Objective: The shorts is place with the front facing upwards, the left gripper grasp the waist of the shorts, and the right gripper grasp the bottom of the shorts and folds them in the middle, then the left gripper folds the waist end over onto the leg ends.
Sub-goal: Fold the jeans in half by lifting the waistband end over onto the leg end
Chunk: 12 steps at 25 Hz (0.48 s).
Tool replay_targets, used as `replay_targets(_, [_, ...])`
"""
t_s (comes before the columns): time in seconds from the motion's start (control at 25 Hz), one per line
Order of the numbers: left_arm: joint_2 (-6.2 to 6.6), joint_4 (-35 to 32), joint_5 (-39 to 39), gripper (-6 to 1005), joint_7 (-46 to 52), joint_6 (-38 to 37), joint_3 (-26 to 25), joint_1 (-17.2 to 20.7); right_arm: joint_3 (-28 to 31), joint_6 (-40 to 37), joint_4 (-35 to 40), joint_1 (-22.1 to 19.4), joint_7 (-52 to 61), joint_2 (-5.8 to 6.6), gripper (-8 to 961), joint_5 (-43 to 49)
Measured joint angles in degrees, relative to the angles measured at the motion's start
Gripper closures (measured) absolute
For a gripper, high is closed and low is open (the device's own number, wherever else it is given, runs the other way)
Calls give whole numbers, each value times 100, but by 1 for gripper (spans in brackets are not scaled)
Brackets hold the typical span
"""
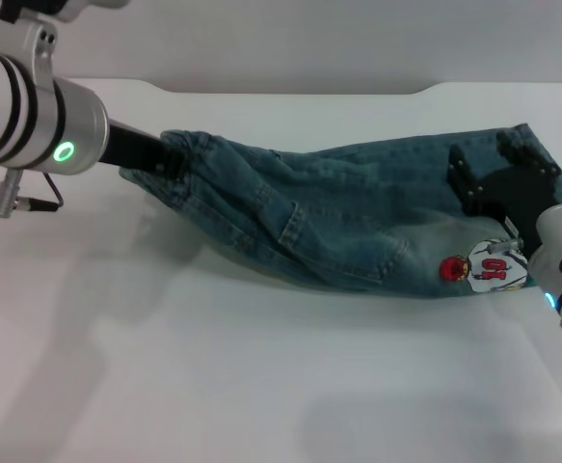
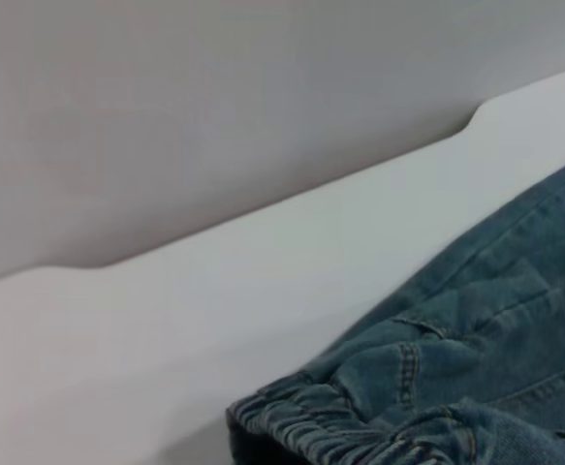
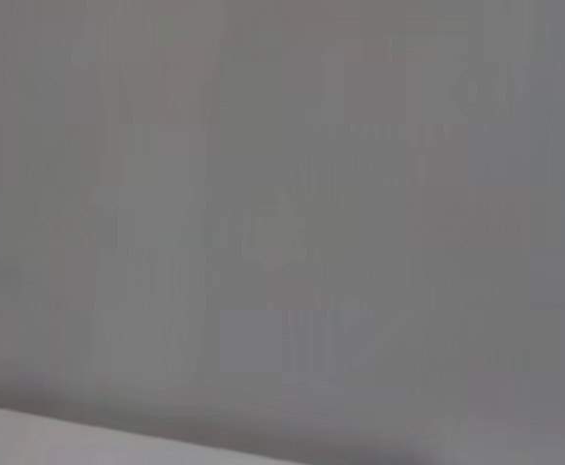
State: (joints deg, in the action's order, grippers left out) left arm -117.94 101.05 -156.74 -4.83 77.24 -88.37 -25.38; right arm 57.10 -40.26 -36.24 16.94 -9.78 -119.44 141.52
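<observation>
The blue denim shorts lie across the middle of the white table, with only the left end held up. At the left, my left gripper is shut on the waist. The gathered band also shows in the left wrist view. At the right, my right gripper is still open over the bottom of the shorts, just above the red-white cartoon print. The right wrist view holds only wall and a sliver of table.
A grey wall rises behind the table's far edge, which has a stepped notch at the back right. Bare white tabletop lies in front of the shorts.
</observation>
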Motion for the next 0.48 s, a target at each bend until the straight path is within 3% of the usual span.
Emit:
replay_targets(0.16, [-7, 283, -22, 940, 5, 111, -14, -18, -317, 2, 414, 355, 668, -14, 303, -27])
replay_targets(0.48, [-9, 913, -24, 940, 9, 248, -26, -4, -1203, 67, 756, 947, 1602, -34, 605, -47])
